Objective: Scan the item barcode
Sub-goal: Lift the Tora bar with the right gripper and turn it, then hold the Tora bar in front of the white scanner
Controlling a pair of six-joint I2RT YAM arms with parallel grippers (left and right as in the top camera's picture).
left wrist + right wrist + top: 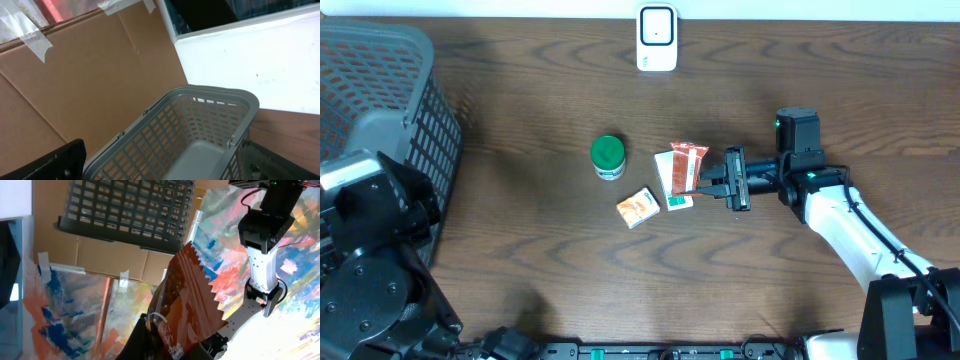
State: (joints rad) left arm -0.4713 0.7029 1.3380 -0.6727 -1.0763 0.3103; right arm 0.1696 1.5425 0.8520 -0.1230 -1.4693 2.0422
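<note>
basket [445, 130] cut by left edge, packet [195, 295] bottom cropped in right wrist view

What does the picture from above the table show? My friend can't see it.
The right gripper is shut on a red packet near the middle of a dark wooden table. Beside it are a white-and-green packet, a small orange box and a green-lidded jar; a white scanner sits at the far edge and a grey basket at the left.

Red snack pkt [689, 162] pinched at edge, mid-table; white scanner [657, 38] at far edge.
</note>
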